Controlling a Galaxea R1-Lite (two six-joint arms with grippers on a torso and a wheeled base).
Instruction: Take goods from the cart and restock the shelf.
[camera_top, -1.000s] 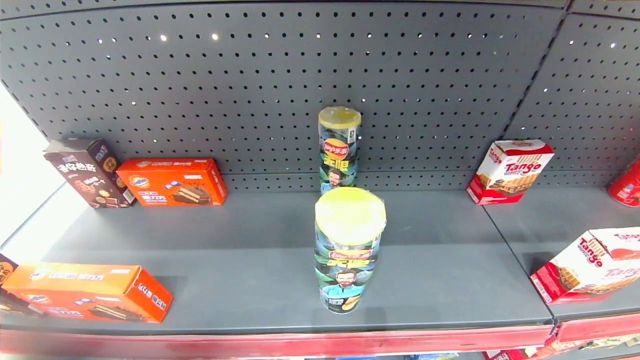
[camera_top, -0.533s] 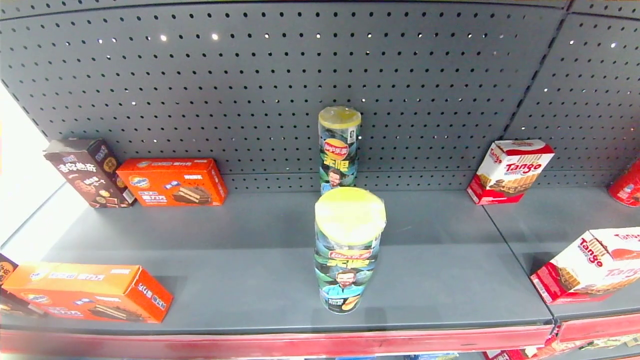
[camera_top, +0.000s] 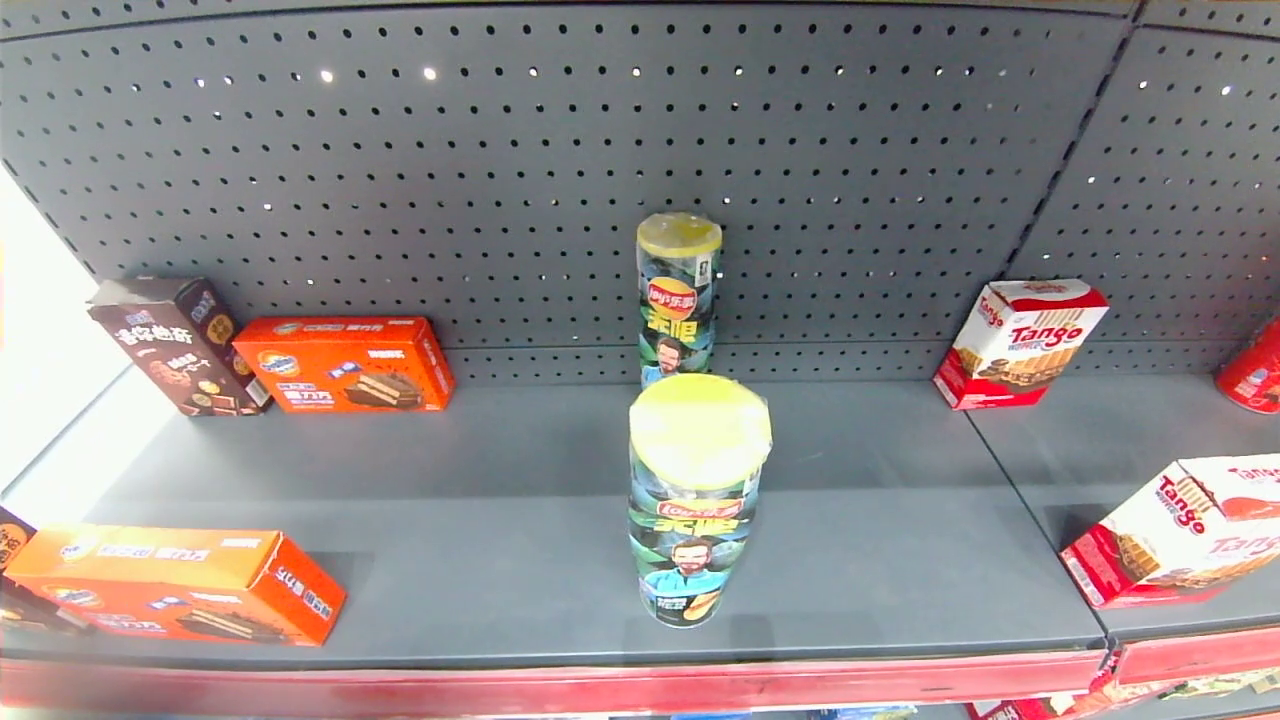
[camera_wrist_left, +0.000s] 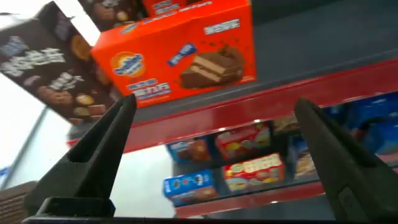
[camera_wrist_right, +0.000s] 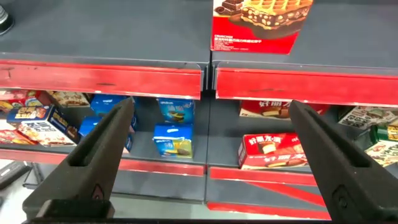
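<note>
Sitting upright near the front edge of the shelf (camera_top: 480, 540), midway along, the chip can (camera_top: 697, 500) is showing no shift since a second ago. Left gripper (camera_wrist_left: 214, 106) and right gripper (camera_wrist_right: 211, 104) are hanging spread wide and empty, so this placement is looking finished.

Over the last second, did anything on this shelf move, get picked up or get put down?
Nothing visibly changed. The front yellow-lidded chip canister and the rear yellow-lidded chip canister stand upright on the grey metal shelf as before; the orange snack boxes and red-and-white wafer boxes lie where they were.
</note>
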